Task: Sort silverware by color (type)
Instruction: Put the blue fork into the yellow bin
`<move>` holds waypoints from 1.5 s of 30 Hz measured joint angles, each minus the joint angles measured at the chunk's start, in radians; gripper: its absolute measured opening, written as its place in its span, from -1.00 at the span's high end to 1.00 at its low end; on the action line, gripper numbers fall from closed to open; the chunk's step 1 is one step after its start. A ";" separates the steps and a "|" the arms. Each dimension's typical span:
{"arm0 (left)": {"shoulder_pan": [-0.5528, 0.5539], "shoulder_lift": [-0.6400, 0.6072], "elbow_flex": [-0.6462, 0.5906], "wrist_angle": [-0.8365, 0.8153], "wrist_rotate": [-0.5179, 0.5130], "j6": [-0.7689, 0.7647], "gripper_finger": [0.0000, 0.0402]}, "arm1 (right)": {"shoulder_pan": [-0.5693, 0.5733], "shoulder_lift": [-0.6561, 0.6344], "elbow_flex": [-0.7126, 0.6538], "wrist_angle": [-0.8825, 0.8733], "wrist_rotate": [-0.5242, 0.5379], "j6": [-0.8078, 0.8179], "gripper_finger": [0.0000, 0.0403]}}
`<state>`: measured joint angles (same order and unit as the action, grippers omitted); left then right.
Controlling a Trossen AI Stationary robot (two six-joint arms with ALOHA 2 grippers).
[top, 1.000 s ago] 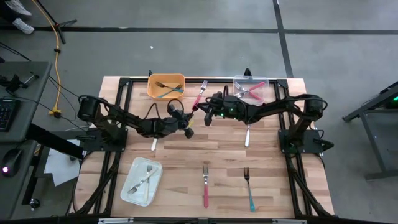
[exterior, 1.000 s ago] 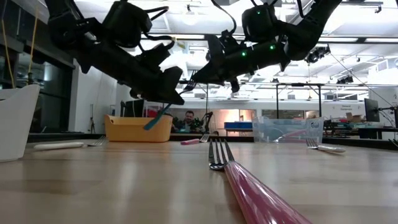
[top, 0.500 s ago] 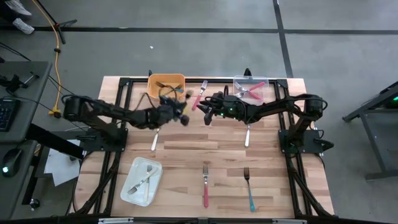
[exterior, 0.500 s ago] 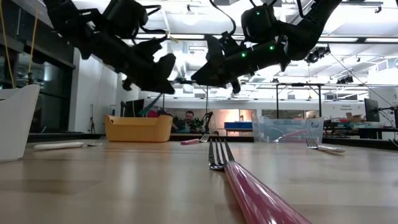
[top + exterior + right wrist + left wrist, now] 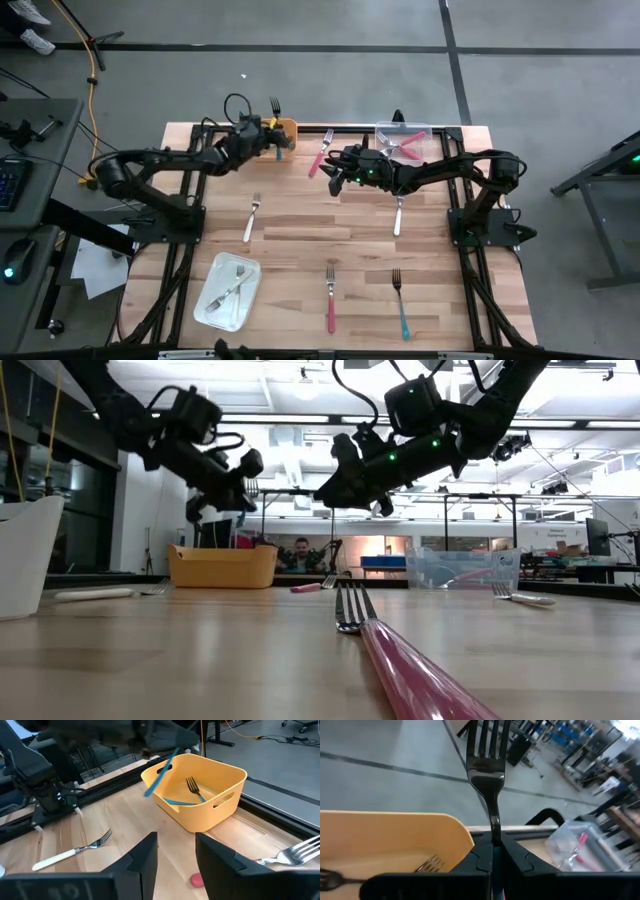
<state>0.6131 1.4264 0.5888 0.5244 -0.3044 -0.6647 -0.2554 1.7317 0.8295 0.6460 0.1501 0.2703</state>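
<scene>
The table (image 5: 300,235) was a light wooden butcher-block surface of long glued strips, framed by dark rails. Each fork paired a glossy metal head with a slim, smooth plastic handle.

The left gripper (image 5: 270,133) hovered over the yellow bin (image 5: 287,128), a rounded-corner plastic tub at the table's far edge. Its fingers (image 5: 485,857) were clamped on the teal-handled fork (image 5: 486,770), tines up and away from the wrist. The left wrist view showed the four tines sharply but little of the handle; the right wrist view showed the teal handle (image 5: 160,772) slanting down over the bin rim (image 5: 220,767), with another teal fork (image 5: 187,795) lying inside. One second before, this gripper had held the fork over mid-table; it had since swung up and back to the bin.

The right gripper (image 5: 335,180) stayed over the far middle of the table, fingers (image 5: 145,855) parted and empty, beside a red-handled fork (image 5: 322,152).

A clear plastic container (image 5: 402,140) at the far right held pink-handled forks. A white rectangular tray (image 5: 215,310) at the near left held a white-handled fork (image 5: 230,290). Loose on the wood lay a white-handled fork (image 5: 252,216) left of centre, another (image 5: 398,215) right of centre, a pink-handled fork (image 5: 331,295) near the front edge, and a teal-handled fork (image 5: 400,300) beside it.

The low view showed the room behind, where a person (image 5: 300,550) sat beyond the bin.
</scene>
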 joint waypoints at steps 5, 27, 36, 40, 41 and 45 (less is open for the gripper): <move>0.094 0.019 0.038 -0.038 0.100 0.107 0.98 | 0.000 0.000 0.000 -0.016 -0.003 -0.010 0.37; 0.182 0.166 0.473 -1.016 0.225 0.884 0.98 | 0.001 0.000 0.000 -0.015 -0.015 -0.093 0.37; 0.178 0.233 0.473 -1.008 0.221 0.883 0.98 | 0.001 0.000 0.000 -0.015 -0.016 -0.096 0.37; 0.178 0.249 0.473 -1.007 0.217 0.879 0.98 | 0.001 0.000 0.000 -0.015 -0.016 -0.096 0.37; 0.178 0.254 0.473 -1.007 0.217 0.879 0.98 | 0.001 0.000 0.000 -0.015 -0.016 -0.096 0.37; 0.178 0.273 0.473 -0.997 0.215 0.878 0.98 | 0.001 0.000 0.000 -0.015 -0.016 -0.096 0.37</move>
<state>0.7906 1.6994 1.0618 -0.4731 -0.0898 0.2137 -0.2546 1.7317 0.8296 0.6313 0.1345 0.1745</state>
